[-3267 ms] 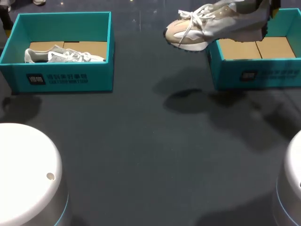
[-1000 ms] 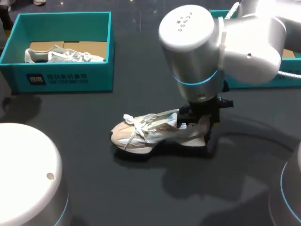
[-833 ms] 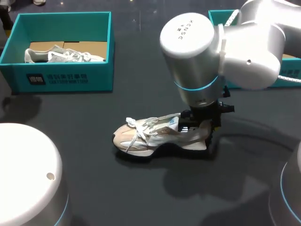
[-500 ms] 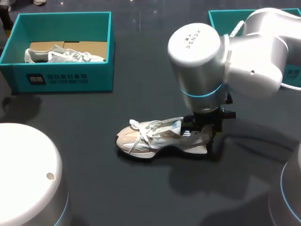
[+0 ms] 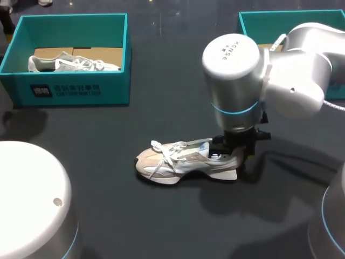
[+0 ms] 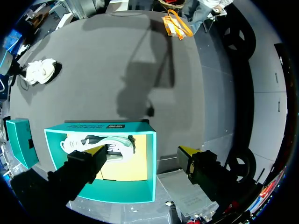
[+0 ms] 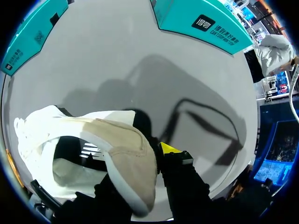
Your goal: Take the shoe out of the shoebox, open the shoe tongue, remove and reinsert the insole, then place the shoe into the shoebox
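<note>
Right gripper (image 5: 233,152) is clamped on the heel collar of the beige sneaker (image 5: 178,162), sole-down on the table (image 5: 161,216). The long axis runs from the jaws toward the left arm's side, toe farthest. Left gripper (image 6: 142,154) is spread wide, well apart, over a teal shoebox (image 6: 107,127).

The light is even and comes from above. The right arm (image 5: 253,70) throws soft shadows (several, overlapping) on the dark table (image 5: 135,226).
</note>
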Tool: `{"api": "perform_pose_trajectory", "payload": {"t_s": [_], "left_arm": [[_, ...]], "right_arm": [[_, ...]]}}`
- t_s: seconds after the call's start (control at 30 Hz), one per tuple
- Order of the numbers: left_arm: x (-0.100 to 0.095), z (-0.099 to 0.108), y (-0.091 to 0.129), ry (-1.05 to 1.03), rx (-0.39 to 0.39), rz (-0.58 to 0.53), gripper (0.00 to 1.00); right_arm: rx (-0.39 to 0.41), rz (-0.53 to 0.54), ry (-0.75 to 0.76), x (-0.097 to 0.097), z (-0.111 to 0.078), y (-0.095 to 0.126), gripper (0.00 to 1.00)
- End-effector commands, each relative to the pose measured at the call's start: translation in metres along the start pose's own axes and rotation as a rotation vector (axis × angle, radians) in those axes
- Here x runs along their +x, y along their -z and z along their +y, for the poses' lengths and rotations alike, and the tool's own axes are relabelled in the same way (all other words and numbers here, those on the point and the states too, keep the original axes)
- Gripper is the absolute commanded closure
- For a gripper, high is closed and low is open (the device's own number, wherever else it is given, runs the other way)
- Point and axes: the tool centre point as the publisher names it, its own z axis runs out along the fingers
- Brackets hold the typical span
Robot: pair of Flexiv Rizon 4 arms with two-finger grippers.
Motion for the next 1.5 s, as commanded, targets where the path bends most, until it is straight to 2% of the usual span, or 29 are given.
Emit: {"api": "perform_pose_trajectory", "payload": {"t_s": [0.03, 0.5, 0.77, 0.8, 0.9, 0.97, 1.0, 1.2, 1.5], "left_arm": [[0.0, 0.0, 0.0, -0.001, 0.0, 0.002, 0.0], [0.0, 0.0, 0.0, -0.001, 0.0, 0.002, 0.0], [0.0, 0.0, 0.0, -0.001, 0.0, 0.002, 0.0], [0.0, 0.0, 0.0, -0.001, 0.0, 0.002, 0.0], [0.0, 0.0, 0.0, -0.001, 0.0, 0.002, 0.0], [0.0, 0.0, 0.0, -0.001, 0.0, 0.002, 0.0], [0.0, 0.0, 0.0, -0.001, 0.0, 0.002, 0.0], [0.0, 0.0, 0.0, -0.001, 0.0, 0.002, 0.0], [0.0, 0.0, 0.0, -0.001, 0.0, 0.002, 0.0]], "right_arm": [[0.011, 0.012, 0.001, 0.002, 0.001, -0.01, 1.0], [0.037, 0.051, 0.008, 0.003, 0.0, -0.03, 1.0], [0.046, 0.067, 0.006, 0.003, -0.002, -0.031, 1.0], [0.046, 0.068, 0.006, 0.003, -0.002, -0.03, 0.84], [0.045, 0.072, 0.005, 0.002, -0.001, -0.025, 0.44], [0.038, 0.081, 0.008, 0.002, 0.0, -0.021, 0.11], [0.039, 0.081, 0.009, 0.002, 0.0, -0.019, 0.02], [0.015, 0.133, 0.023, 0.0, 0.002, 0.002, 0.0], [-0.072, 0.276, 0.145, -0.016, 0.011, 0.065, 0.0]]}}
